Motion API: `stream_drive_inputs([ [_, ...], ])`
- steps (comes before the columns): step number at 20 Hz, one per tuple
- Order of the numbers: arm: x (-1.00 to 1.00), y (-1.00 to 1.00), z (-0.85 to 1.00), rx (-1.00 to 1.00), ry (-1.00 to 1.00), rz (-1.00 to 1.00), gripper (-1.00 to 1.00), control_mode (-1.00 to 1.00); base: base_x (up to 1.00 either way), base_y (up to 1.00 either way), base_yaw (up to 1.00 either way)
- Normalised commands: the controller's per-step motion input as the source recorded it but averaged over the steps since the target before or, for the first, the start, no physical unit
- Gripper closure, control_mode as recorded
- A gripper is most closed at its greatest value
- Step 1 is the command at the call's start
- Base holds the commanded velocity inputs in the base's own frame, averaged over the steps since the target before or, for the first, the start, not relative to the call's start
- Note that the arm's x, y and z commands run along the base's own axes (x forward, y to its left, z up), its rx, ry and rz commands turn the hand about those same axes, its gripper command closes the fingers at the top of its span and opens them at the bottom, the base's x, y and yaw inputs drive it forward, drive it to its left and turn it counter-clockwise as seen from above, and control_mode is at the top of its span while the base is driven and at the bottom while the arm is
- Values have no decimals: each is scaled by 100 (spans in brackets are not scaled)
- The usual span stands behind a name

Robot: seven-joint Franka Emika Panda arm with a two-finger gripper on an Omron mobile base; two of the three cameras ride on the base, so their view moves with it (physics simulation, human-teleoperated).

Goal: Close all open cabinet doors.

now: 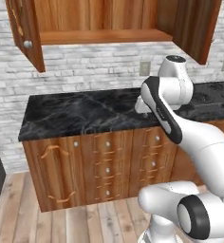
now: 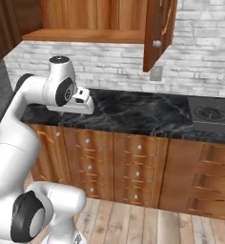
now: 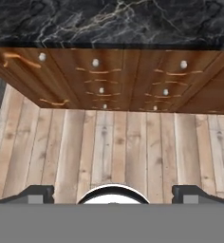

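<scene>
Wall cabinet, above the black counter (image 1: 85, 114): left door (image 1: 26, 33) and right door (image 1: 197, 28) both swung out, awaiting closing. Gripper (image 3: 112, 193): fingers spread wide, empty, aimed down at the floor; hand parked above counter height, back from the counter edge.

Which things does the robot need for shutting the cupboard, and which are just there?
For the job:
left cabinet door, open
right cabinet door, open
gripper, open and empty

Just there:
black counter
drawers
stove
wall outlet
</scene>
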Motion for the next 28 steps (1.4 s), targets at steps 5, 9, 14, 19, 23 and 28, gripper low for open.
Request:
stream_drive_inputs([
  [5, 0, 0, 0, 0, 0, 0, -100, 100, 52, 22, 0],
  [9, 0, 0, 0, 0, 0, 0, -100, 100, 67, 17, 0],
  [14, 0, 0, 0, 0, 0, 0, -100, 100, 56, 25, 0],
  [19, 0, 0, 0, 0, 0, 0, -100, 100, 48, 43, -1],
  [23, 0, 0, 0, 0, 0, 0, -100, 100, 48, 42, -2],
  [28, 0, 0, 0, 0, 0, 0, -100, 100, 34, 6, 0],
])
